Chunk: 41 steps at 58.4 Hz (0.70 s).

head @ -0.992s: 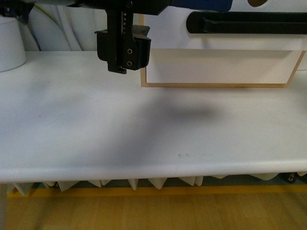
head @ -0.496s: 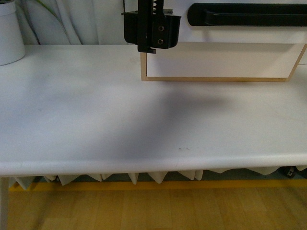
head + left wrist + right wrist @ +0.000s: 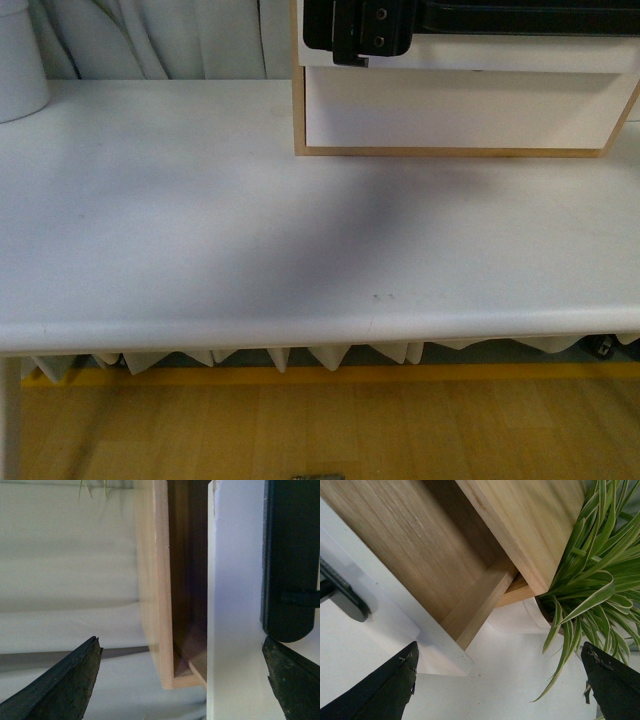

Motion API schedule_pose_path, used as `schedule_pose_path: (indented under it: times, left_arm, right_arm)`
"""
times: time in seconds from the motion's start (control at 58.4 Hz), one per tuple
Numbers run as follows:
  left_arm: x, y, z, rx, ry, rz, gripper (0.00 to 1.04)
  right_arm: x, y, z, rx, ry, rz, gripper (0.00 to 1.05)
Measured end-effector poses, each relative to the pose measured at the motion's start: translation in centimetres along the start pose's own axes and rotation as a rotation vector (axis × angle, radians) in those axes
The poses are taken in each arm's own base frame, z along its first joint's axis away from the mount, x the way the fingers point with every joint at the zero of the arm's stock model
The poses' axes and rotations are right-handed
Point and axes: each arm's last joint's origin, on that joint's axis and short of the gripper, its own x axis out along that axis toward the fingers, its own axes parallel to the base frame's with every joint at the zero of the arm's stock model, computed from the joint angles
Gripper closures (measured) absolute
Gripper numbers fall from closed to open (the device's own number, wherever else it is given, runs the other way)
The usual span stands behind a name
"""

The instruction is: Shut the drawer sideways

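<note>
Left claw (image 3: pixel 360 35) shifted right across drawer (image 3: pixel 500 52), spread wide, right claw (image 3: pixel 499 652) likewise, wrist view shows drawer ajar.

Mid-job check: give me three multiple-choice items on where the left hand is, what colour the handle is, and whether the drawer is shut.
1. In the front view, the left hand is:
A. out of view
B. at the front of the drawer, by the left end of its handle
C. inside the drawer

2. The handle is:
A. black
B. white
C. wooden

3. The drawer is:
A. fully shut
B. pulled out of its frame
C. lifted out entirely

Answers:
1 B, the hand overlaps the handle's left end.
2 A, the bar is black against the white front.
3 B, the left wrist view shows a dark gap between the front and the frame.
</note>
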Motion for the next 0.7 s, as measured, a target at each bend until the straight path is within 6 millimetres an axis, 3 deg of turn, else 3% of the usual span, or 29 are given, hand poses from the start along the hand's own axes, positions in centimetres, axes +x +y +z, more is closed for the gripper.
schedule_pose_path:
  times: [0.479,0.702]
  left_arm:
    - [7.1,1.1,-0.7,0.016,0.049,0.035,0.06]
    - [8.1,1.2,-0.3,0.018,0.035,0.039,0.06]
  right_arm:
    - [7.1,-3.0,-0.7,0.064,-0.007,-0.07,0.09]
    - [8.5,-3.0,-0.8,0.073,-0.014,-0.058,0.09]
